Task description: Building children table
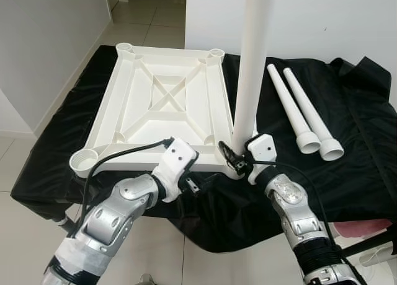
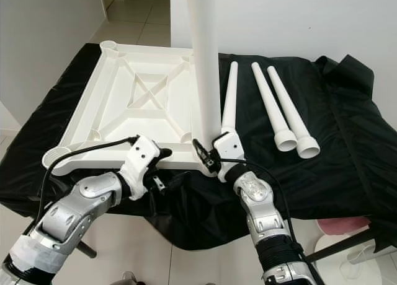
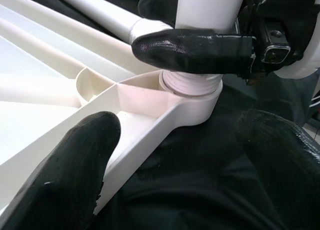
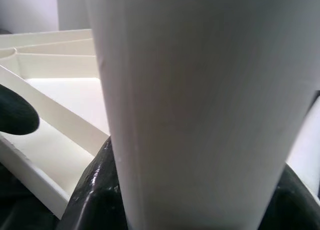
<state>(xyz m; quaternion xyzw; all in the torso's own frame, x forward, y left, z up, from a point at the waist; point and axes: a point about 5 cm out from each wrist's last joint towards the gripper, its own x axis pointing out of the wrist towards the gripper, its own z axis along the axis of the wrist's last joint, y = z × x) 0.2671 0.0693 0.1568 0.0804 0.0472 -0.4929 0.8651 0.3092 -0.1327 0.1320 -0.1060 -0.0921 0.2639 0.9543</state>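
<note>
On your far left a pale wall (image 1: pixel 43 43) runs back along a light tiled floor (image 1: pixel 149 18). The work surface is a low table draped in black cloth (image 1: pixel 360 130), with a white wall (image 1: pixel 329 18) behind it. The white tabletop (image 1: pixel 158 99) lies upside down on the cloth, ribs up, a round socket at each corner. Your left gripper (image 1: pixel 193 184) sits at the tabletop's near edge, fingers spread wide, one of them (image 3: pixel 70 175) lying against the near rim, holding nothing. Next, your right gripper (image 1: pixel 239 164) is clamped around the base of a white leg (image 1: pixel 254 56) that stands upright in the near right corner socket (image 3: pixel 192 102). Right of that, three loose legs (image 2: pixel 276 108) lie on the cloth, the nearest one right beside your right gripper. At far right, a pink object (image 1: pixel 366 226) shows below the cloth's edge.
</note>
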